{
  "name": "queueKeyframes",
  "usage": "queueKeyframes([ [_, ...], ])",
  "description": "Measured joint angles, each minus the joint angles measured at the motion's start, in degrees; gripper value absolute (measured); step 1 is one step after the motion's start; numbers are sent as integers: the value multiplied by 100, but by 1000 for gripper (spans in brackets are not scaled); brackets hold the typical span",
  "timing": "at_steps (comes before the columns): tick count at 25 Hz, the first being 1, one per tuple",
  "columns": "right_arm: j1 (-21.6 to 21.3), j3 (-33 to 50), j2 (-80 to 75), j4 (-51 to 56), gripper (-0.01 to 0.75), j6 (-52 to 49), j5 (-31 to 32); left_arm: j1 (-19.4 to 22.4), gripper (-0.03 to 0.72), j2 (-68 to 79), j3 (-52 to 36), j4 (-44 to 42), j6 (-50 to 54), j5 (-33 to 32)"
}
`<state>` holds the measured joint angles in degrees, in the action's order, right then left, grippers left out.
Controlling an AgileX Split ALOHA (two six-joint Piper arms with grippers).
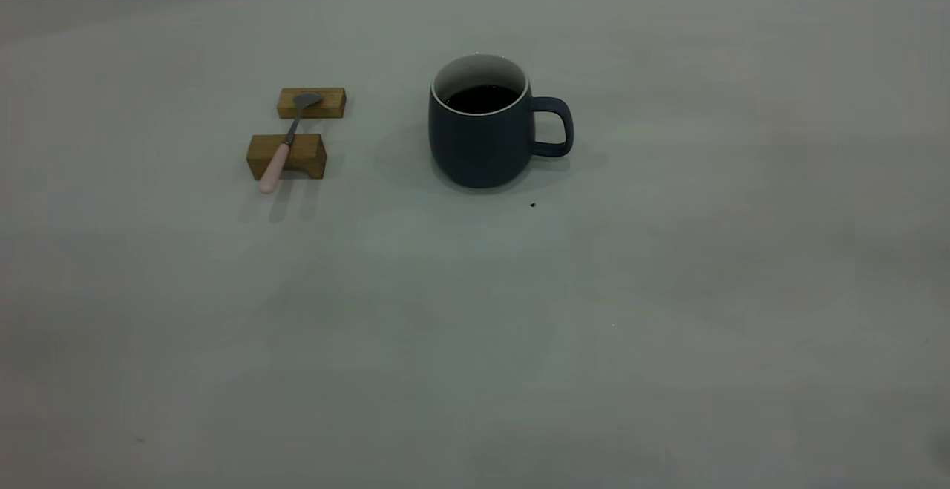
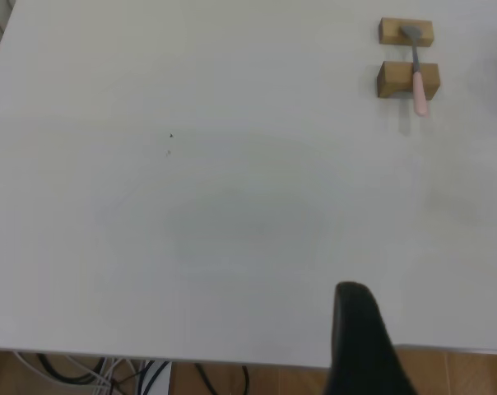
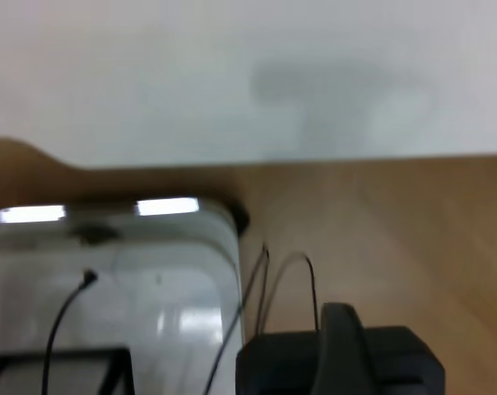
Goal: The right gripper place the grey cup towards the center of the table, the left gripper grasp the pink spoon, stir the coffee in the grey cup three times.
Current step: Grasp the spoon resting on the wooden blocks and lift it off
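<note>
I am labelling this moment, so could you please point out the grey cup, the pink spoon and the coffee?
grey cup [image 1: 479, 144]: exterior view, front of its body.
pink spoon [image 1: 276, 166]: exterior view, on its pink handle.
coffee [image 1: 482, 99]: exterior view, middle of the dark surface.

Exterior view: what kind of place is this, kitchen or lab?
Likely a lab test bench, not a kitchen: a bare pale grey-white tabletop staged with only a dark blue-grey mug of coffee and a pink-handled spoon propped on two wooden blocks; loose cables hang below the edge.
</note>
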<state>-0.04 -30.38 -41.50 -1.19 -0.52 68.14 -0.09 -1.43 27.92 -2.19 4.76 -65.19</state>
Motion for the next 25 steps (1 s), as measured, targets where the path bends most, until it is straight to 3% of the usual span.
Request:
queueKeyframes([
  [16,-5,353,3638,5,536,-24,-392,0,500,0,0,0,0,0],
  [25,390,353,4031,5,536,-24,-355,0,500,0,0,0,0,0],
])
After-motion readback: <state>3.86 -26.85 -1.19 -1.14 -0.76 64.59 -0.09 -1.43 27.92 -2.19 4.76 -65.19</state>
